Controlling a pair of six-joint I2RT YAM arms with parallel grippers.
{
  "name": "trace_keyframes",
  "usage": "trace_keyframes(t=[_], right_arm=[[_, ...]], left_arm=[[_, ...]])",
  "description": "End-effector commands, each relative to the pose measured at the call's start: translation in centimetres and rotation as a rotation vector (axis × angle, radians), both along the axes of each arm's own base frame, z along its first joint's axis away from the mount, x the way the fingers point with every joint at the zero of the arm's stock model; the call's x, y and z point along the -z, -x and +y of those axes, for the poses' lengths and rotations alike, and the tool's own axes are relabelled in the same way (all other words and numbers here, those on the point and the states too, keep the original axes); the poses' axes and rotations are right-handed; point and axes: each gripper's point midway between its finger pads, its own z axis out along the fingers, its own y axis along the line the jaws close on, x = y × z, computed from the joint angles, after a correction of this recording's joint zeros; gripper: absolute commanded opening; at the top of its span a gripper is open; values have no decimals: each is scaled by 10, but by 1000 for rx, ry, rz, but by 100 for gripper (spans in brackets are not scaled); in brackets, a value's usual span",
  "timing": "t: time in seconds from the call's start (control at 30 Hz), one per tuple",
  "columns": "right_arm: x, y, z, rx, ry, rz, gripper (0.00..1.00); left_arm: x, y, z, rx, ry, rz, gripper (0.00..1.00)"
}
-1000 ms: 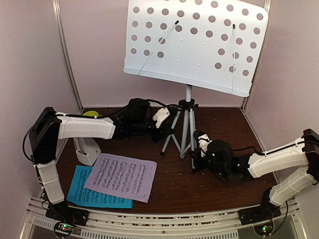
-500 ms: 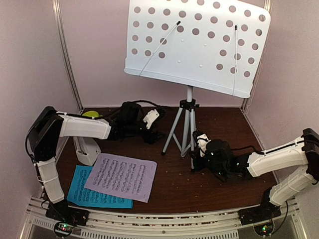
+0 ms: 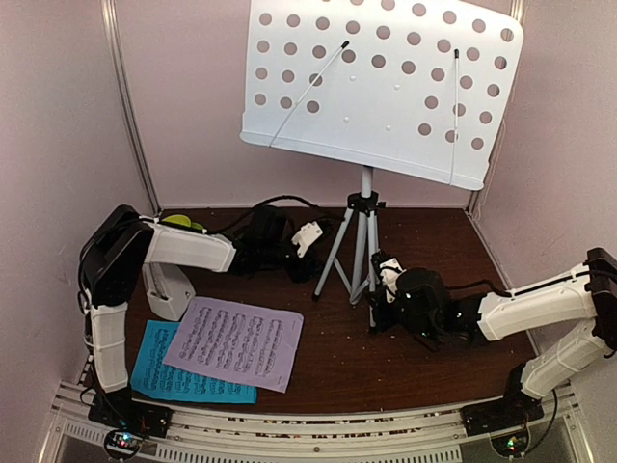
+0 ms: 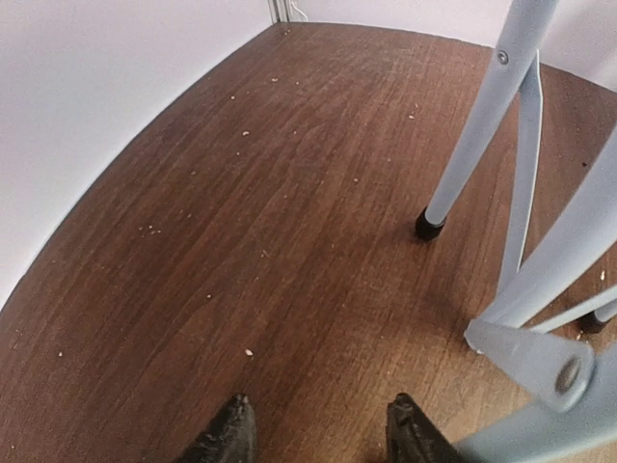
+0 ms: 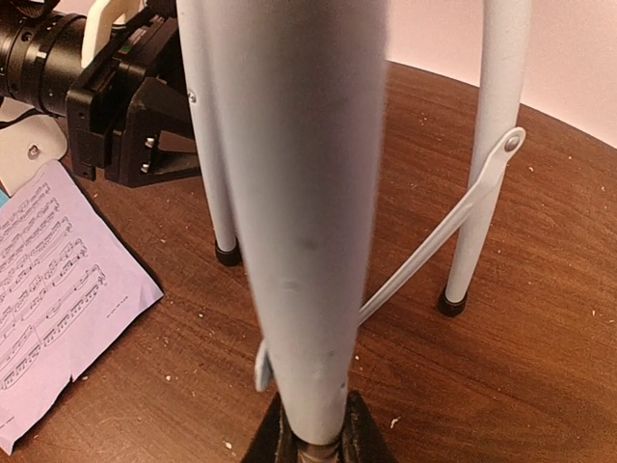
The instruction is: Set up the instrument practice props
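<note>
The white perforated music stand point(image 3: 381, 87) stands on its silver tripod point(image 3: 362, 241) at the back middle of the table. My right gripper point(image 3: 378, 287) is shut on the tripod's near leg point(image 5: 308, 241), low by its foot; in the right wrist view the gripper point(image 5: 313, 442) pinches the leg from both sides. My left gripper point(image 3: 310, 260) is open and empty just left of the tripod's left leg point(image 4: 477, 125), above bare wood point(image 4: 318, 436). The lilac page point(image 3: 233, 342) lies partly over the cyan page point(image 3: 183, 378) at front left. The white metronome point(image 3: 169, 289) stands behind them.
A lime-green bowl point(image 3: 179, 222) shows behind the left arm at the back left. Pink walls close in the table on three sides. The lilac page's corner point(image 5: 58, 289) and the left gripper's body point(image 5: 106, 96) show in the right wrist view.
The left gripper drew back to the left, away from the tripod, then came back right toward its left leg. The stand's desk shifted slightly. The right gripper kept its hold.
</note>
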Motion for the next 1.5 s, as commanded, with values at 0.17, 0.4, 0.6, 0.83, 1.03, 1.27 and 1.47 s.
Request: trace_keyframes(t=[0.17, 0.4, 0.6, 0.83, 1.03, 1.27, 1.47], right_arm=[[1, -1, -14, 30, 74, 13, 0], [2, 2, -18, 30, 78, 18, 0], [4, 3, -17, 20, 85, 23, 0], [1, 4, -22, 28, 96, 16, 0], [-1, 9, -34, 34, 120, 2, 0], [-4, 18, -54, 53, 126, 0, 0], [3, 29, -71, 70, 137, 21, 0]], left_arm=[[-15, 13, 4, 10, 59, -58, 60], [-8, 38, 5, 75, 62, -26, 63], [-16, 38, -28, 87, 120, -7, 64], [-11, 15, -26, -35, 106, -42, 35], [-9, 4, -8, -86, 64, -72, 5], [-14, -14, 35, -182, 36, -97, 0], [-15, -20, 73, -235, -24, -126, 0]])
